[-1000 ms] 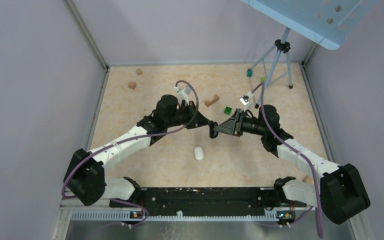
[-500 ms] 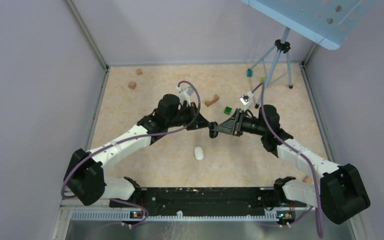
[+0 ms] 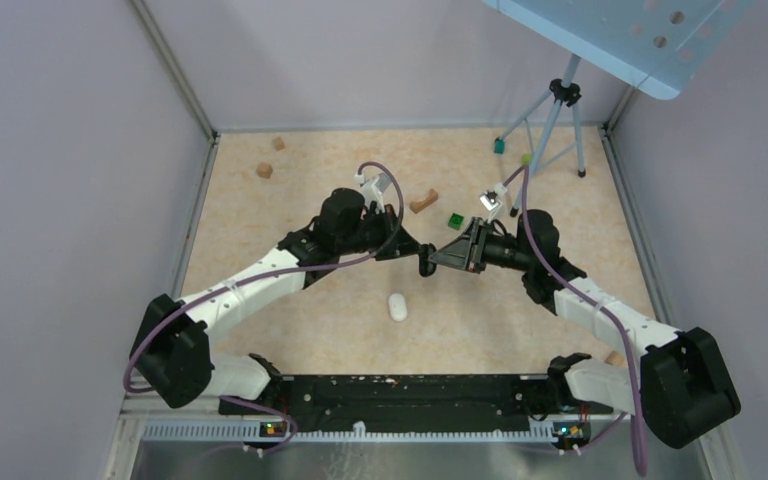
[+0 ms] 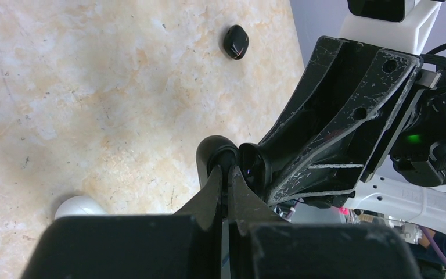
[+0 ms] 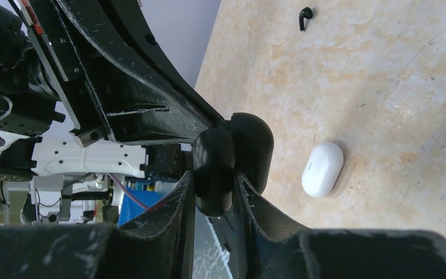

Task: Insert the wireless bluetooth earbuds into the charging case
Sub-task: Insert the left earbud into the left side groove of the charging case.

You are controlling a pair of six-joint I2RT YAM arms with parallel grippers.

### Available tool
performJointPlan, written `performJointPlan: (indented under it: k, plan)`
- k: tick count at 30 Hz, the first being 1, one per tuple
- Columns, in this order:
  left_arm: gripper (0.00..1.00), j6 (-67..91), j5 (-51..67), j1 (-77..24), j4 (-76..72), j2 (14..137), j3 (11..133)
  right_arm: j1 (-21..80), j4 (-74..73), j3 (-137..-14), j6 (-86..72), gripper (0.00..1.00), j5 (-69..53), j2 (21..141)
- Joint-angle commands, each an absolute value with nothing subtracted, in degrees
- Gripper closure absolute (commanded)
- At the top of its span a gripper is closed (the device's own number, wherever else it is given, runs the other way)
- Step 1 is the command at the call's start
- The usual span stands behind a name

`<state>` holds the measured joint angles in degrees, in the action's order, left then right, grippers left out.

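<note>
Our right gripper (image 5: pixel 213 176) clamps the black charging case (image 5: pixel 255 145) above mid-table (image 3: pixel 240 220). Our left gripper (image 4: pixel 225 174) is pinched nearly together against the case; we cannot tell what it holds. One black earbud (image 5: pixel 306 17) lies on the table, well apart.

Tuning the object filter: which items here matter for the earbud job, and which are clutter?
Job: black case, held by right gripper; loose black earbud; black lump, possibly the second earbud.
Clutter: white pod (probably), wooden blocks, green cube, tripod.
</note>
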<state>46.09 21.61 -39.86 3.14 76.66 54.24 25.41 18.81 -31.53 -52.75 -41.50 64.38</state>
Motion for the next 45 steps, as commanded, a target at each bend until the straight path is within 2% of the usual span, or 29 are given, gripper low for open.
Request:
performJointPlan:
  k: [1,15,17,21,22,34,42,45]
  plan:
    - [1.00,45.4,19.7,-40.6,1.9,77.0,56.2,26.1,22.6,-32.9,-52.9,1.00,-42.3,62.6]
    - [1.00,42.3,19.3,-42.0,6.0,80.3,60.8,26.1,23.3,-32.5,-53.2,1.00,-42.2,62.6]
    - [0.91,41.1,19.4,-42.2,8.9,81.5,62.8,26.1,24.1,-32.2,-53.8,1.00,-42.1,62.7]
    - [0.66,39.5,20.1,-42.2,10.8,82.3,64.7,26.0,25.8,-31.3,-54.7,1.00,-41.8,63.1]
    - [0.62,39.3,20.1,-42.2,11.0,82.0,64.8,26.1,26.2,-31.0,-54.9,1.00,-41.8,63.1]
    - [0.59,37.0,18.9,-42.2,15.5,79.6,67.1,26.1,28.6,-28.4,-56.1,1.00,-40.4,63.3]
    - [0.44,36.0,15.1,-42.1,16.1,71.7,69.4,26.0,29.4,-27.6,-56.4,1.00,-39.8,63.8]
    - [0.45,35.9,16.5,-40.7,15.6,69.4,69.9,25.9,29.3,-27.9,-56.7,1.00,-39.0,64.9]
